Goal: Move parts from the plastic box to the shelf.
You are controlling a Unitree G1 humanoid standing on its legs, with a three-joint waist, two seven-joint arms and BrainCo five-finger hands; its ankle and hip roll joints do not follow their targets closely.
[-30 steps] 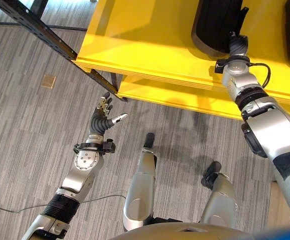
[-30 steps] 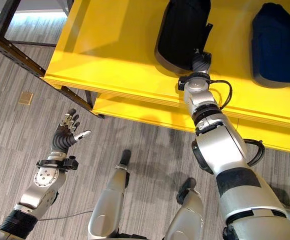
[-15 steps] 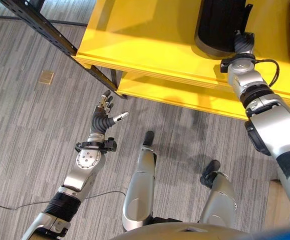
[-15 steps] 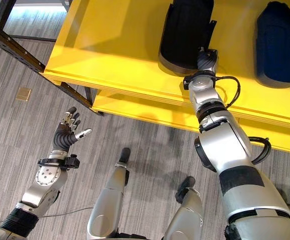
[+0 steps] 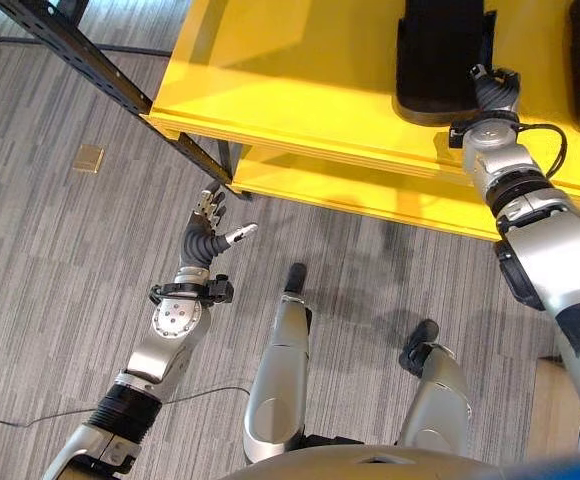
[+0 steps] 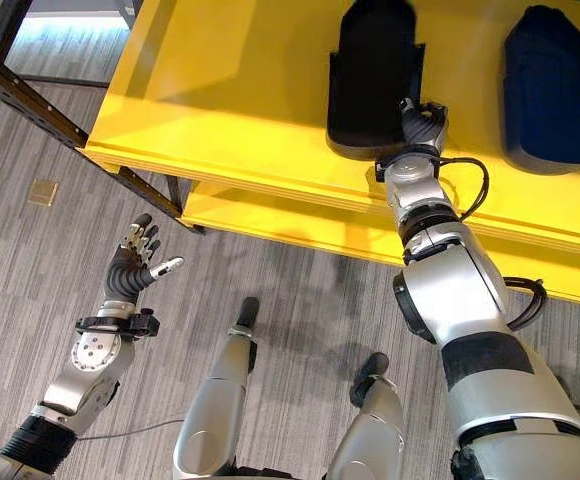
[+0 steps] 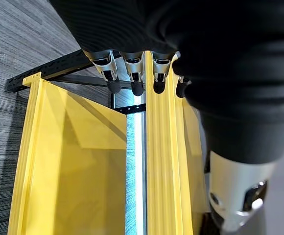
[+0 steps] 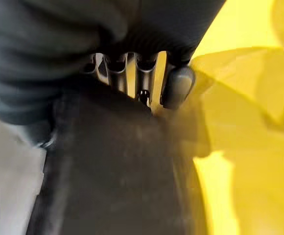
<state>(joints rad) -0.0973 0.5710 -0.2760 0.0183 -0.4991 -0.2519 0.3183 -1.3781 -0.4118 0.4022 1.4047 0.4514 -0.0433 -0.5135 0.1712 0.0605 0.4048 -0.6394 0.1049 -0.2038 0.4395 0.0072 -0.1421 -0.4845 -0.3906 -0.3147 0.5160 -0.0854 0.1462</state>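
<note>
A black moulded part [image 6: 373, 70] lies on the yellow shelf [image 5: 290, 70], near its front edge. My right hand [image 6: 423, 122] is at the part's near right corner; in the right wrist view its fingers [image 8: 144, 73] curl over the edge of the black part [image 8: 112, 166]. A second, dark blue part [image 6: 550, 85] lies further right on the same shelf board. Out over the grey floor to the left of the shelf, my left hand [image 5: 208, 232] is open with straight fingers and holds nothing.
A lower yellow board [image 5: 370, 195] juts out under the top one. The rack's black steel beam [image 5: 90, 65] runs diagonally at the upper left. A small tan square [image 5: 88, 157] lies on the carpet.
The black part has turned squarer to the shelf edge and shifted slightly right and nearer the front, with my right hand moving along at its corner. The left hand has stayed put.
</note>
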